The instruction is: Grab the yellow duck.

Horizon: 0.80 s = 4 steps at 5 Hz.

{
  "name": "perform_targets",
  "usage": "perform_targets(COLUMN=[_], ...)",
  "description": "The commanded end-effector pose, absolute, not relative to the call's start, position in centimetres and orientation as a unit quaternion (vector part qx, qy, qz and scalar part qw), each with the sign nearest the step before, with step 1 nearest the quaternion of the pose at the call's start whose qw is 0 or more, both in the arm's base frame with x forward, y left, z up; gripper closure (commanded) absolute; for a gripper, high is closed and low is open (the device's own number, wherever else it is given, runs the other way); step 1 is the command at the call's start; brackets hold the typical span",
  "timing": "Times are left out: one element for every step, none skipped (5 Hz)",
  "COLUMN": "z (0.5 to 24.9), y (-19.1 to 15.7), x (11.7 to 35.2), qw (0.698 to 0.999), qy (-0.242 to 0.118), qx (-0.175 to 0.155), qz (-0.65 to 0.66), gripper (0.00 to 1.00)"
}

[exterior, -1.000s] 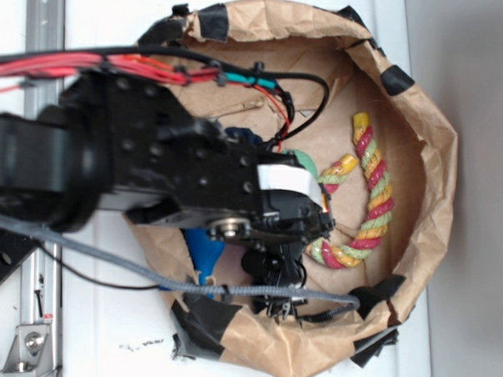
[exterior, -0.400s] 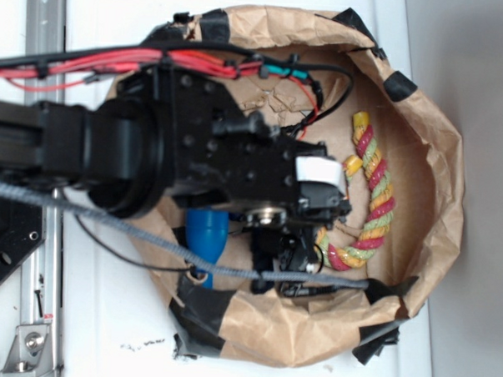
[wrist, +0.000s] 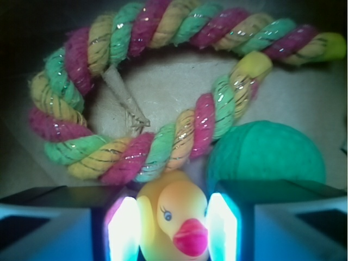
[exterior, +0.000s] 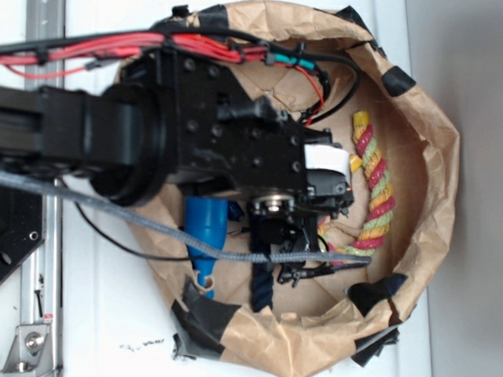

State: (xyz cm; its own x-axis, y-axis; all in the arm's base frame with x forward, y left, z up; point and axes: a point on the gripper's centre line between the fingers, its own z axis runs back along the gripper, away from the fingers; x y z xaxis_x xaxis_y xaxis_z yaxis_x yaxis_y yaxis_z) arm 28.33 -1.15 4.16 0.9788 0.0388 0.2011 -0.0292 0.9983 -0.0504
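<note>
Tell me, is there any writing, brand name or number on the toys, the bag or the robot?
None can be read.
White label on the arm: blank or too blurred to tell.
Duck, rope toy, green ball, paper bag: no writing visible.

No readable text

Neither view shows any legible word, number, brand or sign; the white rectangular label (exterior: 327, 158) on the black robot arm looks blank.
</note>
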Motion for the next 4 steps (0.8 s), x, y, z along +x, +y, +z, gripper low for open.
perform_targets(z=[15.3,19.6,19.8,19.0], y=[0.2,0.1,0.1,0.8], x=[28.5,28.2,27.5,26.9], qw=[0.989,0.987,0.981,0.984], qy=[-0.148,-0.155,-0.161,-0.126], qx=[0.014,0.028,0.062,0.055], qz=[-0.012,0.012,0.088,0.113], gripper=[1.0,1.0,1.0,1.0])
